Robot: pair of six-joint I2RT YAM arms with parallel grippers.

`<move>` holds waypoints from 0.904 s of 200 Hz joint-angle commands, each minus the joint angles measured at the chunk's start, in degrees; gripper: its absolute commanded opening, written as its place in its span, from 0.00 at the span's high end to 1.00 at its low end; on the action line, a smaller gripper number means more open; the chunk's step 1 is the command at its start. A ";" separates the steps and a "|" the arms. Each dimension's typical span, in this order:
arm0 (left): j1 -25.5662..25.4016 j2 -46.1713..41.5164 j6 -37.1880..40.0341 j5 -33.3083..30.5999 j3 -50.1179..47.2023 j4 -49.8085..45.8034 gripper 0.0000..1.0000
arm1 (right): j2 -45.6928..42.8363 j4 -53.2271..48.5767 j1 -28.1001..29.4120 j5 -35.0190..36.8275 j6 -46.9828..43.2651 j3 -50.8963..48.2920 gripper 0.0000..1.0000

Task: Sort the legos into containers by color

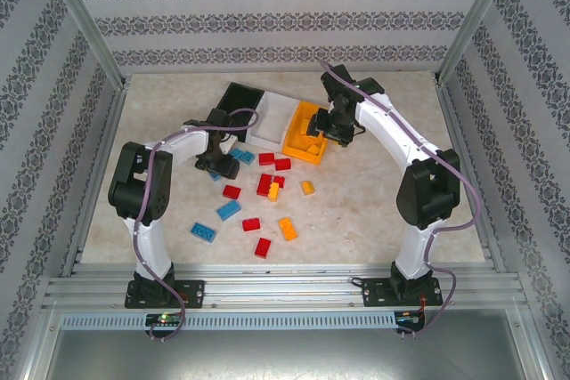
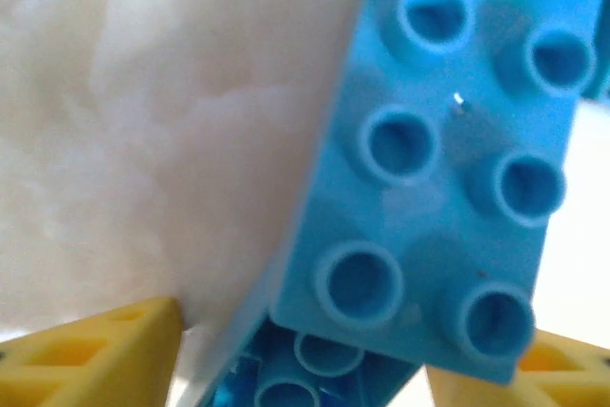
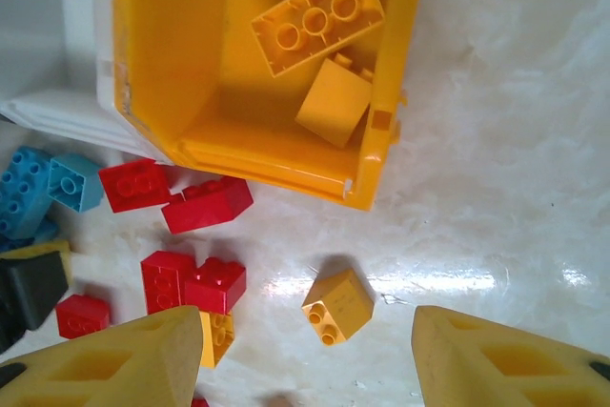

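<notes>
Patterned walls [image 1: 267,6], metal frame, pale marbled table [image 1: 383,211]. Three joined bins at the back: black bin [image 1: 239,97], white bin [image 1: 274,113], orange bin [image 1: 298,150]. The orange bin holds a few orange bricks [image 3: 319,16].

Loose legos lie in front of the bins: reds [image 1: 267,186] in a cluster mid-table, more red [image 1: 262,247] nearer the arms, blues [image 1: 229,211] to the left, an orange one [image 1: 287,229] near front.

Left gripper [image 1: 214,166] is down low at the table, just in front of the black bin. In the left wrist view its yellow fingers [image 2: 95,355] are spread wide, with a blue brick [image 2: 438,169] lying between them and a second blue under it. Contact can't be told.

Right gripper [image 3: 305,364] sits over the orange bin's right edge, jaws spread wide and empty. A small orange brick [image 3: 338,305] is on the table below it, just outside the bin.
</notes>
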 commanded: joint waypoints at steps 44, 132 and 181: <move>1.01 -2.14 -0.55 -1.83 -2.91 -0.93 0.72 | 1.74 -0.81 1.12 -0.71 0.63 2.47 0.39; 5.64 -20.62 -13.86 3.44 -4.63 -9.62 0.73 | 5.85 2.00 3.20 -2.84 0.61 3.45 0.39; 6.65 -9.95 -20.87 15.91 13.51 -4.40 0.73 | -1.77 2.23 2.86 0.31 -0.16 -5.55 0.39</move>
